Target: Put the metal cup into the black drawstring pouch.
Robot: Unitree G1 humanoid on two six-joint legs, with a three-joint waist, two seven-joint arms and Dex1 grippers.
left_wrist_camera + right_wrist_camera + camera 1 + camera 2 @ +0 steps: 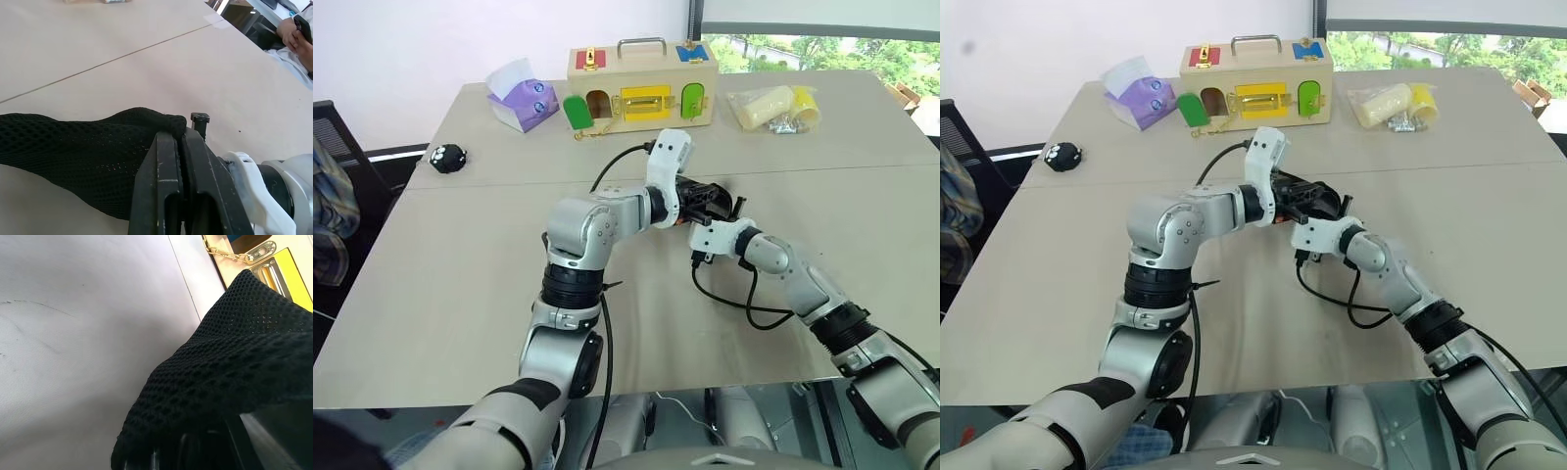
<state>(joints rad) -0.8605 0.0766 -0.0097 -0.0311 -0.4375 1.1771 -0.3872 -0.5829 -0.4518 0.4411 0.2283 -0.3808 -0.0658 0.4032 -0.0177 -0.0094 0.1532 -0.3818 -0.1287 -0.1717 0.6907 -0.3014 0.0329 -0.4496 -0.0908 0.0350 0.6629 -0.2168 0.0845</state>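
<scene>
The bench (pixel 460 294) is a broad beige top with a seam running across it. At its far edge stands a wooden latch box (pixel 641 86) with a metal handle, a yellow panel in the middle and green doors on either side; no writing on it can be read. Left of the box lies a purple tissue pack (pixel 524 98), and right of it a clear bag (pixel 773 108) of yellow parts. A small black round thing with white dots (pixel 447 157) sits near the left edge.

Both arms meet over the middle of the bench. The pouch (pixel 73 156), black mesh fabric, hangs between the two tools, off the bench. The left tool (pixel 182 142) has its fingers pressed together on the pouch's edge. The right tool (pixel 729 211) is just beside it, the mesh draped over its fingers in its own wrist view; whether those fingers are apart or together cannot be told.

The cup cannot be made out. In the left wrist view a person's hand (pixel 293 41) holds a phone beyond the bench.
</scene>
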